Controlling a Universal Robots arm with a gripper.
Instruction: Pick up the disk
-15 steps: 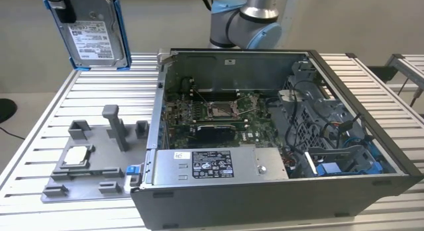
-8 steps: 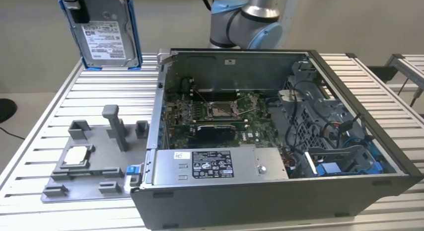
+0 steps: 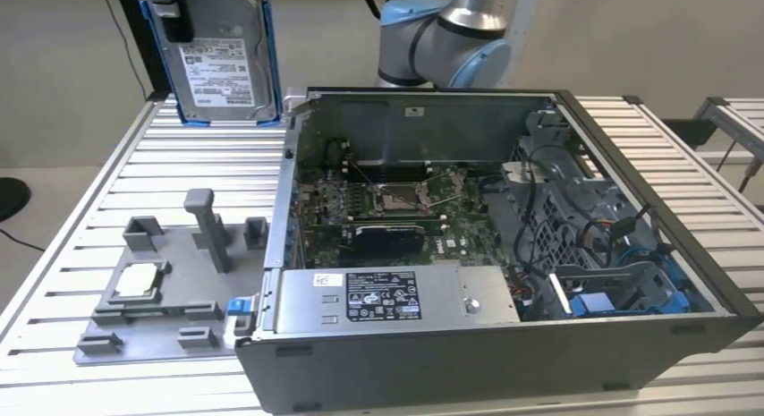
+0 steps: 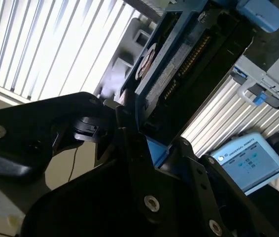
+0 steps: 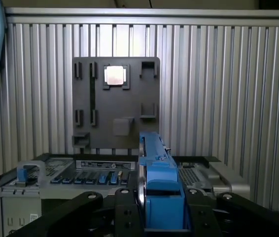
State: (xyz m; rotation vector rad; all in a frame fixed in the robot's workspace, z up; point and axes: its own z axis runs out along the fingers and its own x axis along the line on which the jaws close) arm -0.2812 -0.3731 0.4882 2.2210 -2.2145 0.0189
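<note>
**Flat rectangular silver-grey metal disk in its blue plastic caddy (image 3: 221, 63), held aloft at the exterior view's left.**

Clamped edge-on between the black fingers (image 5: 124, 215) of the gripper (image 5: 161, 219), closed tight across the disk's thickness. Hangs upright, white label towards the exterior view, off the ribbed aluminium table (image 3: 179, 174) and apart from the open grey steel computer case (image 3: 502, 210). Grip across the faces, one finger on the bare metal, probably to give the pads a firm hold. Upright carriage probably follows from that grip. On the table beside the case: a dark grey plastic fixture plate (image 3: 156, 318) bearing a small square silver chip (image 3: 135, 280). Further out: the grey-and-blue robot arm (image 3: 448, 31), a pale blue teach pendant (image 4: 248, 165) and a plain beige wall (image 3: 60, 40).
</note>
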